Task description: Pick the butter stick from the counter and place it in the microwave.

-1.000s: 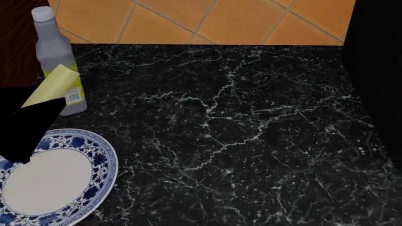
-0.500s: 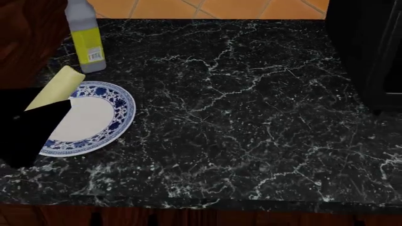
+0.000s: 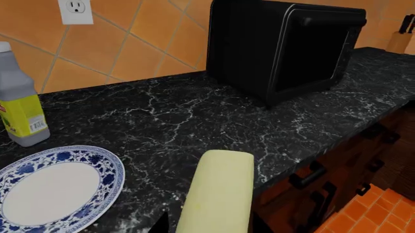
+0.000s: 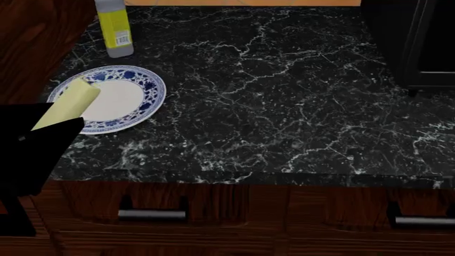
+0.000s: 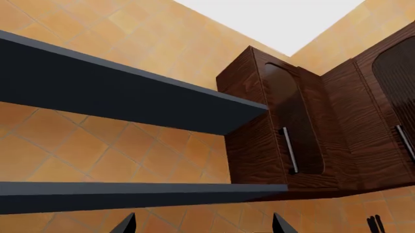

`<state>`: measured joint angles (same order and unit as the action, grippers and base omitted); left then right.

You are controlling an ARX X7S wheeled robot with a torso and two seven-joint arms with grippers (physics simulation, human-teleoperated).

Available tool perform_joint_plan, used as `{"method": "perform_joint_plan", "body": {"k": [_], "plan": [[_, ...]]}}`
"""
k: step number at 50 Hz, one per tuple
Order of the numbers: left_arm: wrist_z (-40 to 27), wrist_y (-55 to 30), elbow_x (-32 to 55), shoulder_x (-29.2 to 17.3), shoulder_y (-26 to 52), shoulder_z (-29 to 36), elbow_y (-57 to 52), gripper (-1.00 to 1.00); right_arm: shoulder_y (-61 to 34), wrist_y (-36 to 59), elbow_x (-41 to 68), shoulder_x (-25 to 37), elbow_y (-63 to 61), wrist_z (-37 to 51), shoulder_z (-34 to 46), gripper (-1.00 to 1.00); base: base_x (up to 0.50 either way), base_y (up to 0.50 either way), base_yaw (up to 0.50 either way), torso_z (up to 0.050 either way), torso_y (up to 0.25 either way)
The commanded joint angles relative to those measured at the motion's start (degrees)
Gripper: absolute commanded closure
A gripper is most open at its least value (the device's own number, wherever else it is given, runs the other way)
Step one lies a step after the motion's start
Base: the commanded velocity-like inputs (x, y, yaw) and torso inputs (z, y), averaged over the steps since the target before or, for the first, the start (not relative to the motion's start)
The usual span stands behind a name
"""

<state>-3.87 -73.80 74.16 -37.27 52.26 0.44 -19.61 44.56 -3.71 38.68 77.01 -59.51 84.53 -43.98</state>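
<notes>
Head view: left claw at the near left edge of the worktop, closed on the butter stick, which juts up and away from it, lifted off the marble, its free end over the near rim of the plate.

Step in hand, as I judge it: carry the butter across to the microwave, far right, well apart from the claw. Door looks shut in the left wrist view, so it likely needs opening first. Keep the grip firm and the stick high enough to pass clear of the plate and the grey bottle.

Containers: plate bare, nothing resting on it; bottle upright beyond the plate; microwave interior not visible.

Right claw: only two fingertips show, spread apart, nothing between them, aimed at shelves and wall cabinets.
</notes>
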Motion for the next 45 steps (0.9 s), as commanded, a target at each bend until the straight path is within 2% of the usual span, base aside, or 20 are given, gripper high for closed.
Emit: {"method": "perform_joint_plan", "body": {"k": [1,38,45], "plan": [[1.0,0.7,0.5,1.2,0.4,-1.5,0.5,1.00,0.3,1.9,0.0,0.1,-0.5,-1.4,-1.7,-1.00,0.00,0.50,0.00,0.000,0.000],[1.3,2.4,0.6,1.1,0.2,0.1,0.6,1.00,0.3,1.6,-0.2,-0.6,-0.5,-2.0,-1.2,-1.00,0.00,0.50,0.00,0.000,0.000],[1.4,2.8,0.6,0.9,0.1,0.2,0.6,1.00,0.3,1.8,0.3,0.9,-0.5,-1.1,-1.2,-1.00,0.00,0.50,0.00,0.000,0.000]]}}
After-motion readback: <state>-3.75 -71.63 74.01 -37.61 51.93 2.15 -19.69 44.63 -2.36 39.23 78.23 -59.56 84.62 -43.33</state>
